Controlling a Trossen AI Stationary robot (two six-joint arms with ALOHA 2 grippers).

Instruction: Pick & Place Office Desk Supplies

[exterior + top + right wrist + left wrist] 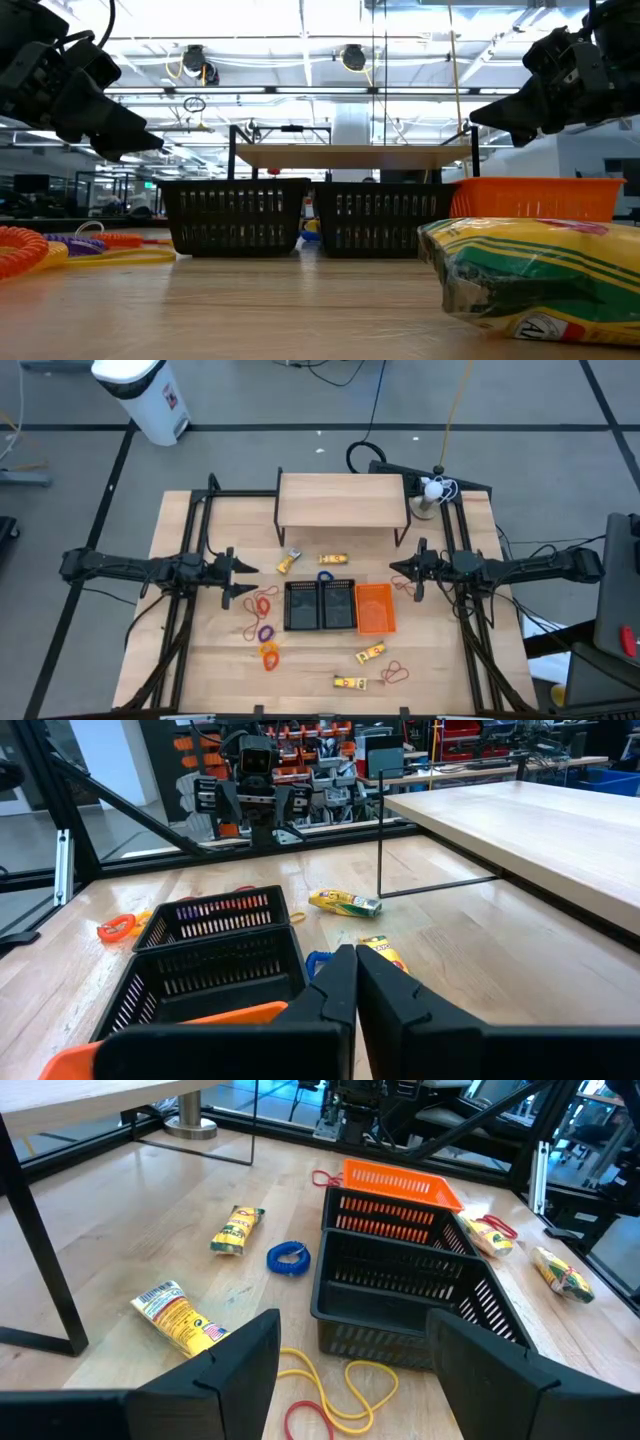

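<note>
Both grippers hover above the table and touch nothing. My left gripper (243,567) (355,1330) is open, left of two black baskets (320,606) (400,1275). My right gripper (398,571) (355,962) is shut, above and just beyond the orange basket (375,608). Yellow packets lie flat at the far side (289,561), (333,560) and the near side (370,653), (350,682). A blue coil (326,575) (288,1258) lies beyond the baskets. Red (262,603), purple (265,631) and orange (269,653) bands lie left of the baskets, and a red band (396,674) lies near right.
A wooden riser shelf on thin black legs (342,500) stands at the table's far middle. A white object on a round base (430,492) sits at the far right corner. Yellow bands (350,1380) lie under the left gripper. A packet (530,275) fills the low view's near right.
</note>
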